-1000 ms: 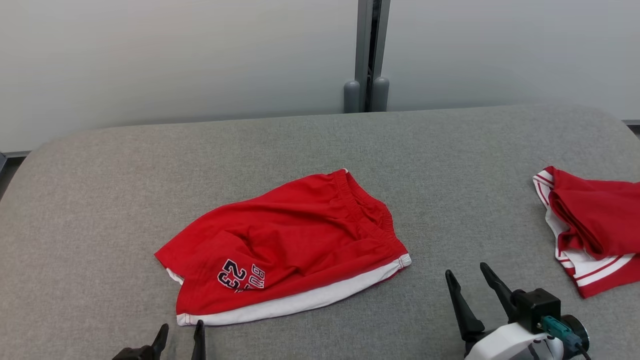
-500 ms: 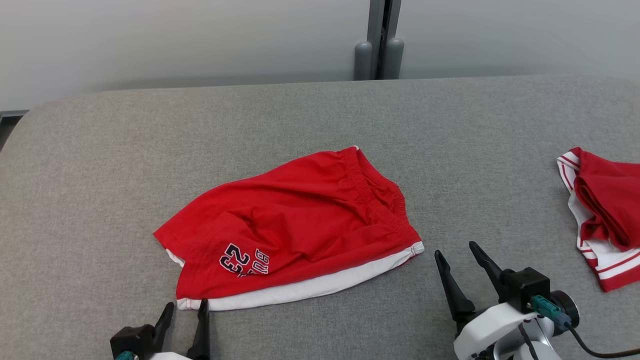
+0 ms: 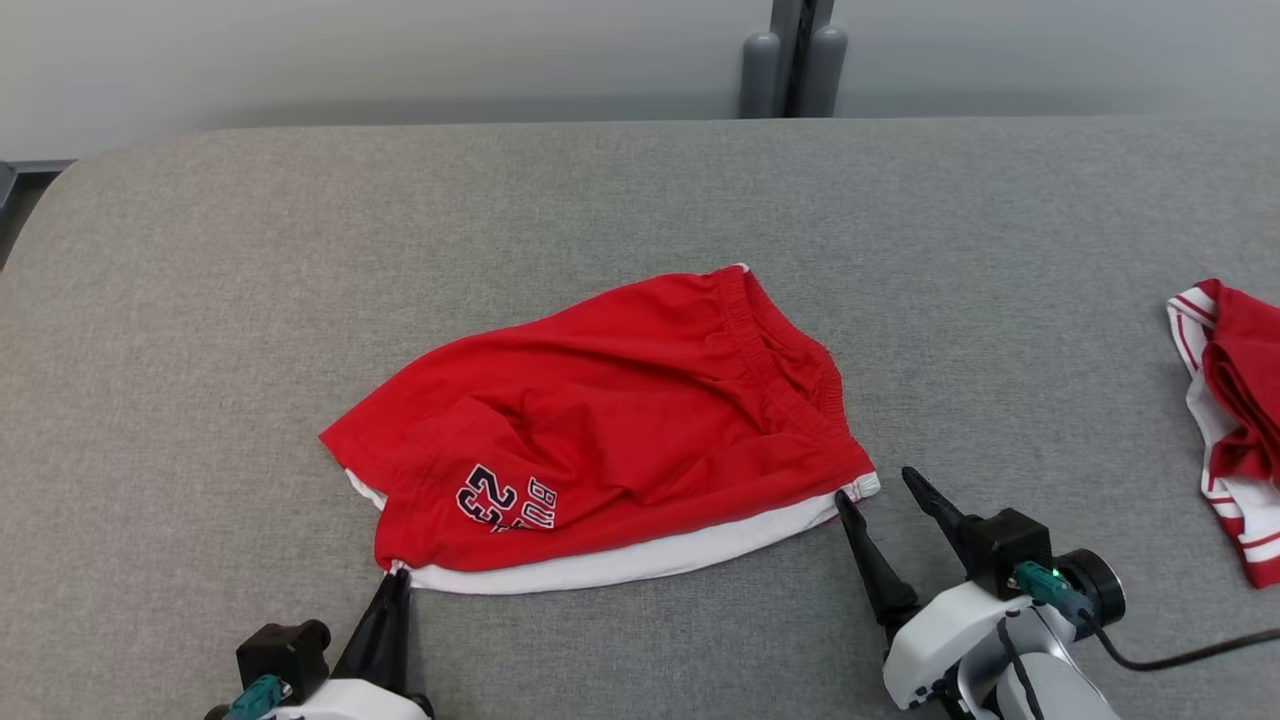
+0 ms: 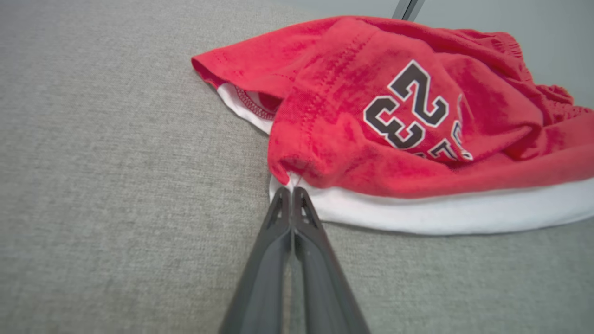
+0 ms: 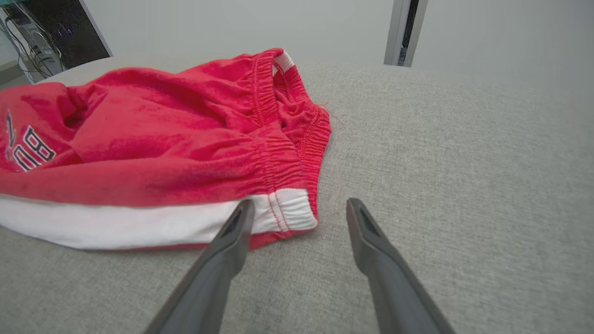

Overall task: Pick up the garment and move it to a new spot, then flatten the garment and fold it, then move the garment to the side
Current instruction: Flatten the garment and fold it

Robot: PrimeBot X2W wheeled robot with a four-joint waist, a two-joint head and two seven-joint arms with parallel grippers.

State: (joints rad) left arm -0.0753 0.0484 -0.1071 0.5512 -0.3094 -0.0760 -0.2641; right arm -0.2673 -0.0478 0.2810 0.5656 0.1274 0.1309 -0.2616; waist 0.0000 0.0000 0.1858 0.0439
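Against the shorts [image 3: 620, 400], both grippers have closed in since half a second ago. The wider shift of the head view is the camera's own. The left gripper [image 3: 393, 583], whose fingers stood a little apart below the hem, now has them pinched together at the shorts' lower-left corner. In the left wrist view the tips meet right on the white hem, so they seem to have it nipped. The right gripper [image 3: 874, 485] has come up to the lower-right corner by the waistband. Its fingers are spread wide, one tip over the white band and the other on bare worktop [image 3: 600, 190].

The shorts lie rumpled at the middle of the head view, flat on the worktop, not lifted. I'd judge this as the pick-up step, with one corner taken and the other about to be. Next, the right fingers need to close on that waistband corner, and then both arms should rise together.

No container is in play. Another red and white garment [image 3: 1235, 420] sits at the right edge.
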